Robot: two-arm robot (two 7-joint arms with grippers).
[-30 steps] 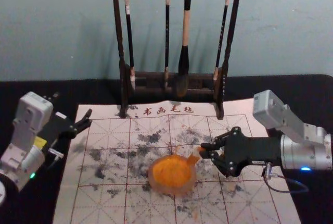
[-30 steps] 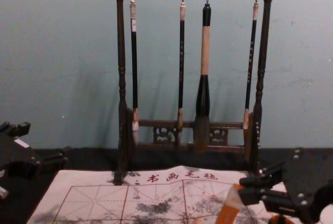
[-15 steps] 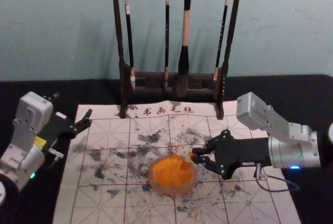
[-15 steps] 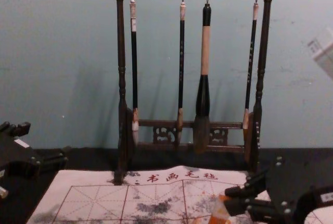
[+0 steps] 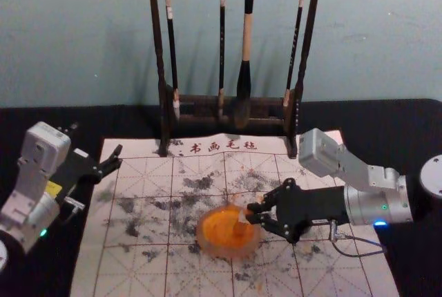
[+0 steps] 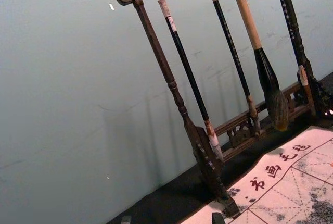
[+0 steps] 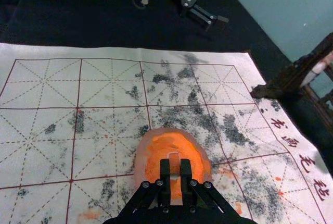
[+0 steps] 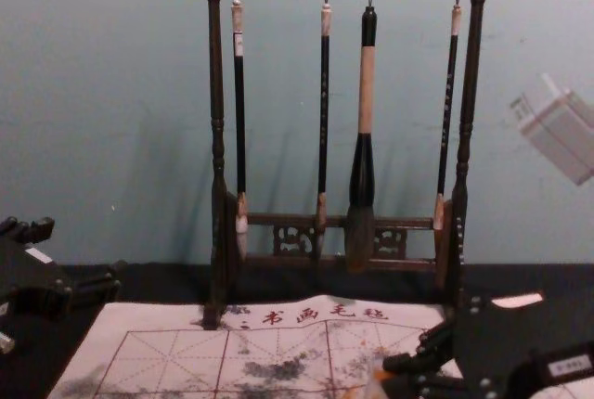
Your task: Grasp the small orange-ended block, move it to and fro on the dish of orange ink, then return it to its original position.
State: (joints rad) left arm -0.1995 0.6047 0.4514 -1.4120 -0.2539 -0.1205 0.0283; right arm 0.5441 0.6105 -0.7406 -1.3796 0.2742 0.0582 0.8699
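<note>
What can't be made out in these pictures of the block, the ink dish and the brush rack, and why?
- Head view: the gripped end of the block, behind the right tool's fingers.
- Head view: the bottom of the dish, under ink.
- Chest view: the block's lower end, cut off by the bottom edge.
- Chest view: writing on the brushes, too small.

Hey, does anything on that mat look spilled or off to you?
Yes, stray marks: orange smears on the mat outside the dish, odd because that ink belongs inside it. Dark blotches also spread across the mat, probably old ink stains. Nothing looks broken.
</note>
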